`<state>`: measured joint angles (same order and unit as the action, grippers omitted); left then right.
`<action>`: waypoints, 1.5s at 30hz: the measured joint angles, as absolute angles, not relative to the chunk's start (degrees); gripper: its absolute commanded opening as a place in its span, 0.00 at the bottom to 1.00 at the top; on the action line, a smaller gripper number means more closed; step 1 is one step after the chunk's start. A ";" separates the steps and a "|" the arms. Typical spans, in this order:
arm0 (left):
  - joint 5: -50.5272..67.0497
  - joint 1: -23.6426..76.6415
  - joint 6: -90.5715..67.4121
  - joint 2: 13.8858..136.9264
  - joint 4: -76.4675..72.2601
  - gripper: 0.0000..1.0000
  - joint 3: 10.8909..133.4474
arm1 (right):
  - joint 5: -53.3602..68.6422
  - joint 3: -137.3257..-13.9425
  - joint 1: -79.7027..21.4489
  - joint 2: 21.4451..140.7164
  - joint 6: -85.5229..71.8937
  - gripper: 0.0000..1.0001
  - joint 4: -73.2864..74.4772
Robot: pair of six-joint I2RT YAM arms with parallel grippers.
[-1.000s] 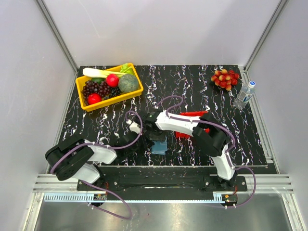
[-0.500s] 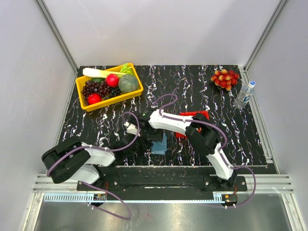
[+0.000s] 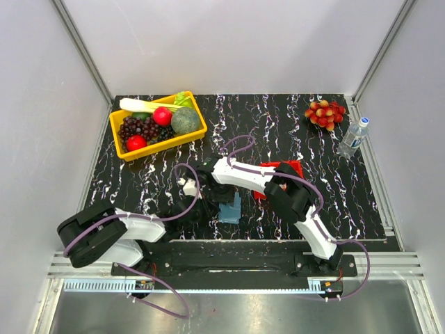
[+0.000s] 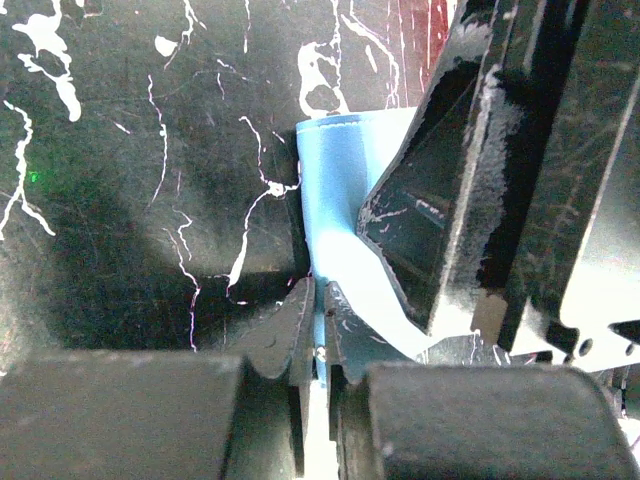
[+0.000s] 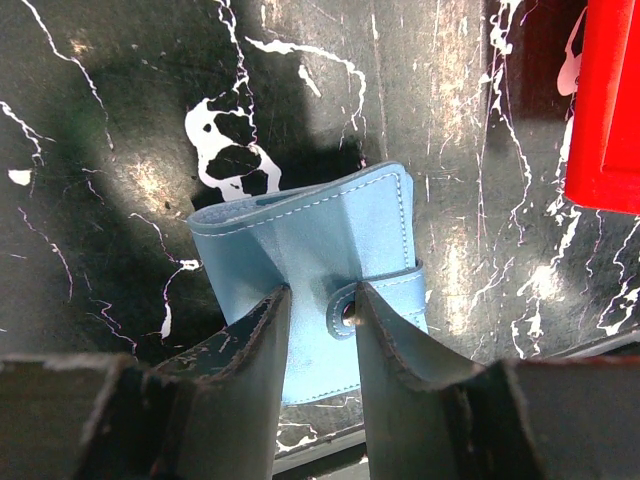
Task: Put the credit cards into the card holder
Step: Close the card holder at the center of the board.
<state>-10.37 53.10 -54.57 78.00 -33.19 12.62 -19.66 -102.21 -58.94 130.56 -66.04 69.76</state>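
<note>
The steel-blue card holder (image 3: 231, 209) lies on the black marbled table between both grippers. My left gripper (image 4: 319, 320) is shut on its near edge, a thin blue layer pinched between the fingertips. In the right wrist view the card holder (image 5: 310, 235) is partly lifted and creased. My right gripper (image 5: 318, 305) stands open over it, the snap flap (image 5: 375, 295) touching the right finger. The right gripper's dark fingers (image 4: 470, 170) fill the right side of the left wrist view. From above, the left gripper (image 3: 200, 211) and the right gripper (image 3: 217, 193) meet at the holder's left side. No credit cards show.
A red tray (image 3: 279, 168) sits just right of the holder, mostly under the right arm; its corner (image 5: 610, 110) shows in the right wrist view. A yellow basket (image 3: 197, 131) of produce stands back left. Red fruit (image 3: 325, 113) and a water bottle (image 3: 353, 137) stand back right.
The left gripper has stayed at the card holder's edge. The right arm has shifted a little left, its gripper still over the holder.
</note>
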 measured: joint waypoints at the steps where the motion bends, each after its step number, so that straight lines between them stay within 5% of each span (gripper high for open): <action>1: -10.46 53.17 -54.59 77.67 -32.71 0.06 12.60 | -19.66 -102.24 -58.94 130.58 -66.15 0.40 69.78; 27: -9.93 56.49 -45.63 65.91 -13.23 0.18 14.20 | -20.84 -97.08 -59.53 127.92 -65.04 0.43 64.53; 31: -11.00 57.01 -44.97 64.05 -11.88 0.21 14.33 | -23.55 -85.47 -60.31 119.77 -64.51 0.61 53.25; 35: -13.54 56.99 -44.82 62.48 -10.33 0.25 15.14 | -25.93 -76.14 -61.49 112.99 -60.66 0.68 40.56; 45: -19.92 57.06 -44.49 58.96 -6.87 0.33 19.88 | -27.83 -62.04 -59.22 103.18 -48.99 0.70 18.76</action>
